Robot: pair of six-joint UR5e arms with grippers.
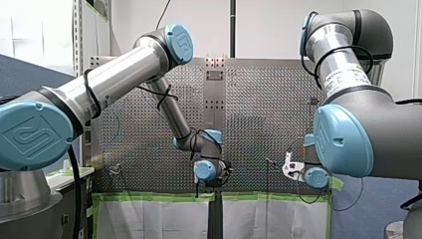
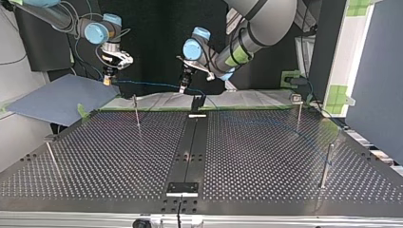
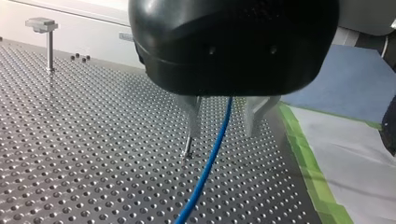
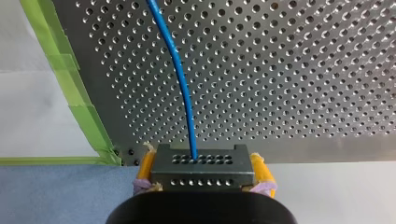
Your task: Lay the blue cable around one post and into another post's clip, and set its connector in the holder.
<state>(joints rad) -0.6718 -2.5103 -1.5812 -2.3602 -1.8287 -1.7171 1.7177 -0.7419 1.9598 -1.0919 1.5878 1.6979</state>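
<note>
While past table (image 4: 280, 70) edge, connector (image 4: 203, 164) in right gripper (image 2: 109, 79)

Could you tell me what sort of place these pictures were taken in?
Probably a robotics lab bench: a perforated metal table with thin posts, green tape along its edge, and my right gripper holding the connector of the blue cable.

The perforated silver metal tabletop (image 2: 119, 161), split by a black centre strip (image 2: 192, 147), is seen edged with bright green tape (image 4: 91, 119); a flat blue-grey sheet (image 2: 62, 97) is laid beside it at the top view's left.
</note>
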